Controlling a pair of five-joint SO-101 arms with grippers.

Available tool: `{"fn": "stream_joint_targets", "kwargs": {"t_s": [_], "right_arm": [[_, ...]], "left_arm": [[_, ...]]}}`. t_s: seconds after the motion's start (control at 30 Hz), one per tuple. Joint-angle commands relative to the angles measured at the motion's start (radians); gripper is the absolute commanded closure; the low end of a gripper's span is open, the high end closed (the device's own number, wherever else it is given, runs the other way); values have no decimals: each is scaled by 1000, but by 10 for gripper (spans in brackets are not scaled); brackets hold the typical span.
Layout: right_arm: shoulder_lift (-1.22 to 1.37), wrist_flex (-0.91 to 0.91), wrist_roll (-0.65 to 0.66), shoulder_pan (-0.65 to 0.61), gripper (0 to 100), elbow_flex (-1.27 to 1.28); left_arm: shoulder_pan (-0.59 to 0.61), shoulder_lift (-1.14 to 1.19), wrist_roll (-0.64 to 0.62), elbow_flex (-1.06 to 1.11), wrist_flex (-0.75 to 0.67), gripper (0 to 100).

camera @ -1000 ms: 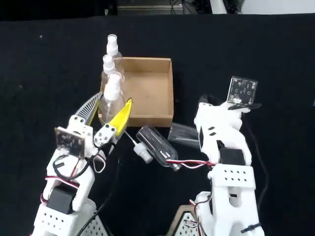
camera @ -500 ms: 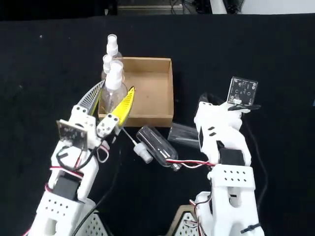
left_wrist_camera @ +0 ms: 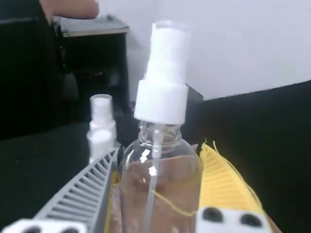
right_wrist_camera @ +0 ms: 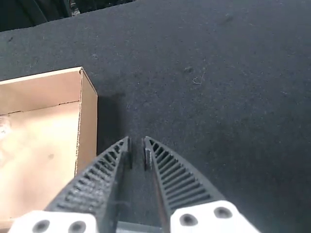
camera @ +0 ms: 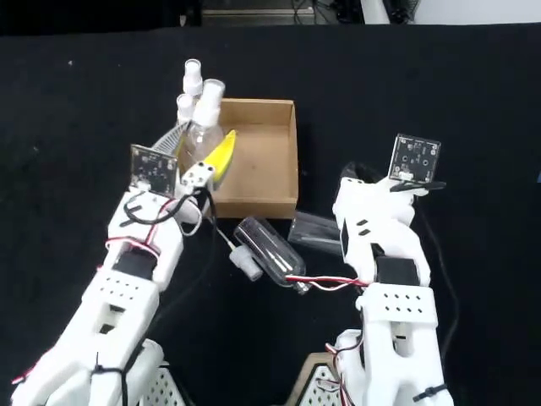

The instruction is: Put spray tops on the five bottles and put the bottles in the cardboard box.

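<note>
High view puts the clear plastic bottle with a white spray top point(camera: 203, 135) upright at the left wall of the open brown cardboard box point(camera: 254, 106), about over its rim. The left gripper point(camera: 203, 142) is clamped on it, with the grey finger on one side of the body and the yellow finger on the other.

The bottle looks empty, so it is probably light. Its wall is thin enough to give under a hard squeeze and smooth enough to slip, and the tall spray head makes it a little top-heavy. The wide body below the shoulder is the sound place to hold it. The spray head could twist or pull off.

From above, the bottle's place against the box is clear, but not how well the top sits. Left wrist view supplies that: the spray top sits square on the neck, the thin dip tube runs down inside, and both ribbed fingers press the body. Past it stands another white spray top point(left_wrist_camera: 101, 126).

Two more capped bottles point(camera: 189, 89) stand in the box's far left corner. A fourth clear bottle point(camera: 269, 249) lies on the black table point(camera: 423, 76) near the box's front.

Right wrist view shows part of the box's bare floor and the right gripper point(right_wrist_camera: 137, 141), its fingers nearly together and empty.
</note>
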State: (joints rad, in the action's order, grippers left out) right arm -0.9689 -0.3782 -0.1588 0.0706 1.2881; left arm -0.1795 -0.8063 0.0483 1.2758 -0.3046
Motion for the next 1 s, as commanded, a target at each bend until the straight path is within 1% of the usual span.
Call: {"fn": "stream_joint_targets", "kwargs": {"t_s": [0.0, 0.17, 0.53, 0.7, 0.97], "right_arm": [[-13, 29, 9, 20, 969, -8], [-13, 29, 9, 20, 969, -10], [-13, 29, 9, 20, 969, -10], [-13, 29, 9, 20, 969, -10], [-13, 29, 9, 20, 969, -10]], "left_arm": [[77, 55, 2, -64, -107, 842], [81, 110, 2, -44, -169, 845], [82, 258, 0, 31, -370, 840], [88, 325, 0, 36, -463, 840], [90, 465, 0, 30, -574, 845]]}}
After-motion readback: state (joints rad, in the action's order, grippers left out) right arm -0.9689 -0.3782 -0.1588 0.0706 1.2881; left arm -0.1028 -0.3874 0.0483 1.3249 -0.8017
